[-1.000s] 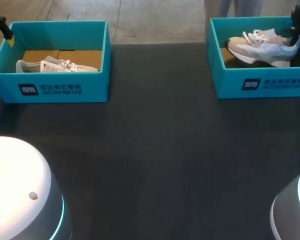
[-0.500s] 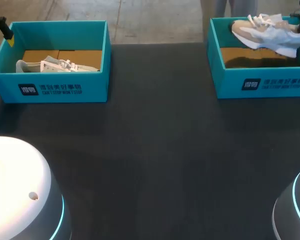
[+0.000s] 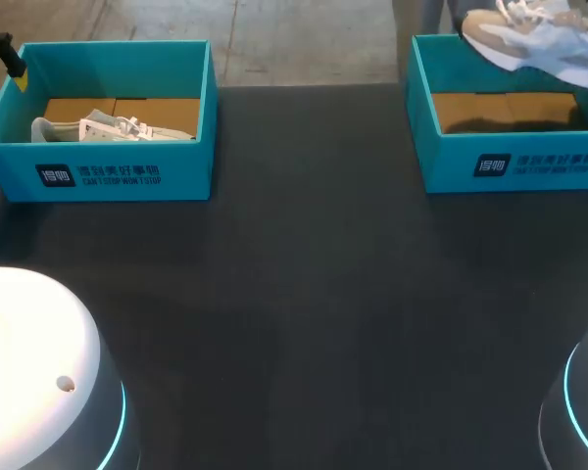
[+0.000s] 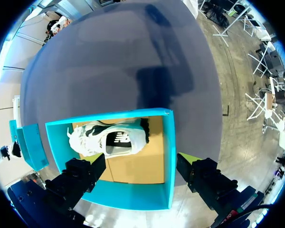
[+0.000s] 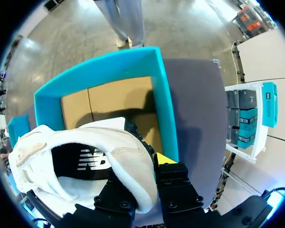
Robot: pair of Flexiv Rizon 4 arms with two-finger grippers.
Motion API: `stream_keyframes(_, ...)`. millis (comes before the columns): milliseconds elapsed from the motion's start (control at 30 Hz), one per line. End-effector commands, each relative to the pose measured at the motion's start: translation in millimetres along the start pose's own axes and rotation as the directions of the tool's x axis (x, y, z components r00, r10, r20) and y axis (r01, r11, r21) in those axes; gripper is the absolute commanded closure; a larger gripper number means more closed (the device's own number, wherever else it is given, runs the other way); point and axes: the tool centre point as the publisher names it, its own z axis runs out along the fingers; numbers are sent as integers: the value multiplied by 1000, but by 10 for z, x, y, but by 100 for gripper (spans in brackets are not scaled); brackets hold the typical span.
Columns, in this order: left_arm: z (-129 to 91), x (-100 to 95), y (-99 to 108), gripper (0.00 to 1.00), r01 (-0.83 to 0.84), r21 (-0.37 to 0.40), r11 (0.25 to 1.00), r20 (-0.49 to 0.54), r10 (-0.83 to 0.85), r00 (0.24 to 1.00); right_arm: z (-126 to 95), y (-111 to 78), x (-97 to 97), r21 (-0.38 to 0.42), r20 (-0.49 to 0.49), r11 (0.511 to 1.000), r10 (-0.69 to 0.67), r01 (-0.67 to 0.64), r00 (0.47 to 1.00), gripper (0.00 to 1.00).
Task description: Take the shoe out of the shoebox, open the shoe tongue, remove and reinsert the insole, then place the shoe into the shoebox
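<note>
Dark bench point(image 3: 304, 294) with two teal boxes set well apart. My right pincer point(image 5: 142, 173) pinches the white-and-beige shoe point(image 3: 534, 39) at its heel collar. The shoe lay inside the right shoebox point(image 3: 514, 162) a second ago and now hangs above it. My left pincer point(image 4: 140, 161) hangs spread over the left shoebox point(image 3: 108, 174), where a second shoe point(image 3: 108, 127) lies.

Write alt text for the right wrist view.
The right gripper grips a white shoe by the rim of its opening, holding it above an open teal shoebox.
</note>
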Motion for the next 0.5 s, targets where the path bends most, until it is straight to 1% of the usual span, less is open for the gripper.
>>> stream_keyframes(33,-6,0,-1,0,-1,0,1000,-2,1,1000,-219,-307,39,-103,1,995,-8,9,1000,100)
stream_keyframes(133,-6,0,-1,0,-1,0,1000,-2,1,1000,-301,-366,65,-90,4,996,-19,20,1000,100)
stream_keyframes(200,-6,0,-1,0,-1,0,1000,-2,1,1000,-361,-400,80,-95,20,995,-21,23,1000,100)
stream_keyframes(267,-6,0,-1,0,-1,0,1000,-2,1,1000,-406,-423,108,-110,-1,993,-35,35,999,100)
stream_keyframes(500,-6,0,-1,0,-1,0,1000,-2,1,1000,-406,-423,108,-110,-1,993,-35,35,999,100)
